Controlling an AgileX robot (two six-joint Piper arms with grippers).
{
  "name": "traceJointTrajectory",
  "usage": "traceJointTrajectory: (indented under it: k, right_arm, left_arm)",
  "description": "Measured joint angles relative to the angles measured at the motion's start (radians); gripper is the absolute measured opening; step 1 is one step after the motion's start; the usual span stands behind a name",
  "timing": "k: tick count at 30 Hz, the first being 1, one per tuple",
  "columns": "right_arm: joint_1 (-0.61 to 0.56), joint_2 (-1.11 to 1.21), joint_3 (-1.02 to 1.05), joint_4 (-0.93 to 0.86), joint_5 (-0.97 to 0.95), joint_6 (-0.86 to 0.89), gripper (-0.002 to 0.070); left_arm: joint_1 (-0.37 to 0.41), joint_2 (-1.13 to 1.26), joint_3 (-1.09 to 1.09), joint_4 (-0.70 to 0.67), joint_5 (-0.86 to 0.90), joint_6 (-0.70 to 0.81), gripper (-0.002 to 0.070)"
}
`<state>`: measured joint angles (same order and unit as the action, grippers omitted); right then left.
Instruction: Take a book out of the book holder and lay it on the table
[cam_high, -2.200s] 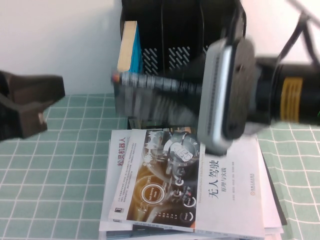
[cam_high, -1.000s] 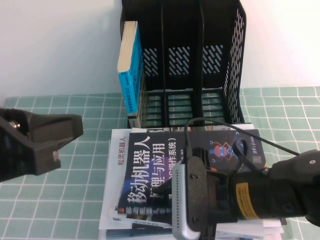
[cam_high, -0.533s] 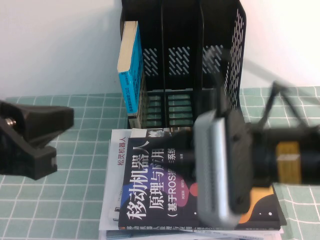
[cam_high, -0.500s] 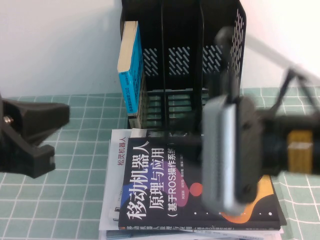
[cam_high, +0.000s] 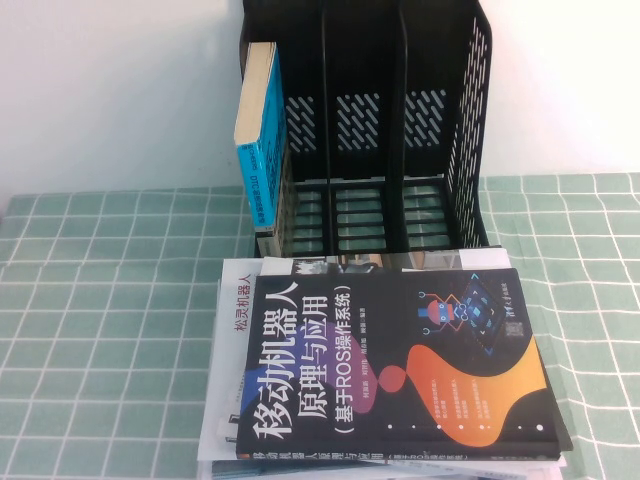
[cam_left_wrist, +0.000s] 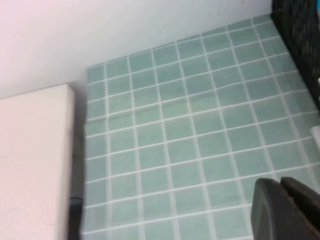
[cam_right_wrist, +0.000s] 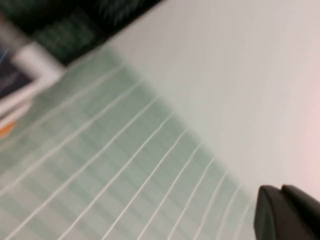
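1. The book (cam_high: 400, 365) lies flat, cover up, on a stack of other books in front of the book holder (cam_high: 385, 120) on the table (cam_high: 100, 300); the laying step appears done.
2. Right gripper (cam_right_wrist: 287, 212): off to the table's side, pressed together, empty.
3. Left gripper (cam_left_wrist: 282, 207): above bare cloth, seemingly closed, empty.
4. Next move: probably only parking both arms.

Book holder (cam_high: 440, 120) top cut off; stack under the book (cam_high: 400, 365) mostly hidden; right wrist view blurred.

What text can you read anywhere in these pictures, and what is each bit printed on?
"移动机器人" on the black book, top title line.
"原理与应用" on the same cover, second line.
"(基于ROS操作系统)" beneath that title.
"松灵机器人" on the white book under it, along its left edge.
Blue-spined book in the book holder: print too small to read.
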<state>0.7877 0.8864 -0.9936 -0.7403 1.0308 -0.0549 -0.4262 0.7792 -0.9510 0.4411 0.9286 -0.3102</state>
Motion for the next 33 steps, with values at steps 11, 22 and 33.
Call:
traceJointTrajectory:
  k: [11,22,33]
  right_arm:
    - [0.000,-0.365,0.351,0.674,-0.133,-0.123,-0.0002]
    - [0.000,-0.582,0.740,0.610,-0.672,-0.145,-0.0002]
    - [0.000,-0.582,0.833,0.606,-0.624,-0.148,-0.0002]
  left_arm:
    - [0.000,-0.347,0.316,-0.229,-0.354,0.037,-0.0003]
    - [0.000,-0.506,0.673,-0.354,-0.731,0.071,-0.0003]
    - [0.000,-0.504,0.801,-0.354,-0.842,0.076,-0.0003]
